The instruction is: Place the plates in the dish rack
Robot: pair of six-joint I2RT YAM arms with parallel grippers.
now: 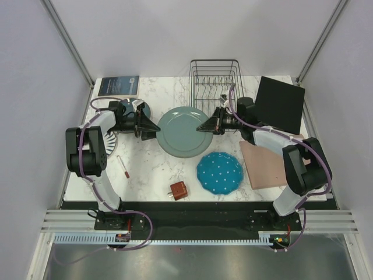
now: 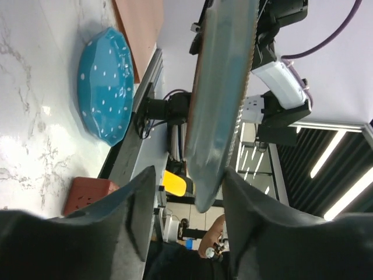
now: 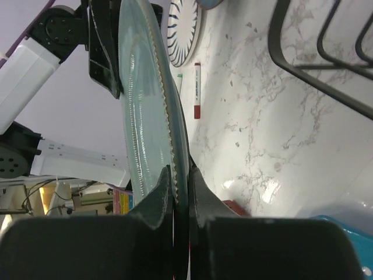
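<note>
The grey-green plate [image 1: 185, 131] is held up over the table's middle, in front of the black wire dish rack [image 1: 214, 81]. My right gripper [image 1: 205, 126] is shut on its right rim; the right wrist view shows the jaws [image 3: 180, 178] clamped on the plate [image 3: 145, 99]. My left gripper [image 1: 152, 127] is open, with the plate's left rim [image 2: 221, 99] between its spread fingers [image 2: 189, 204]. The blue dotted plate [image 1: 220, 172] lies at the front. The dark teal plate [image 1: 143, 109] and the striped plate [image 1: 111, 140] lie partly hidden under the left arm.
A pink board [image 1: 265, 166] lies at the right, with a black panel [image 1: 280, 105] behind it. A red block [image 1: 178, 190] sits near the front edge, a marker [image 1: 123, 167] at the front left and a blue booklet [image 1: 118, 86] at the back left.
</note>
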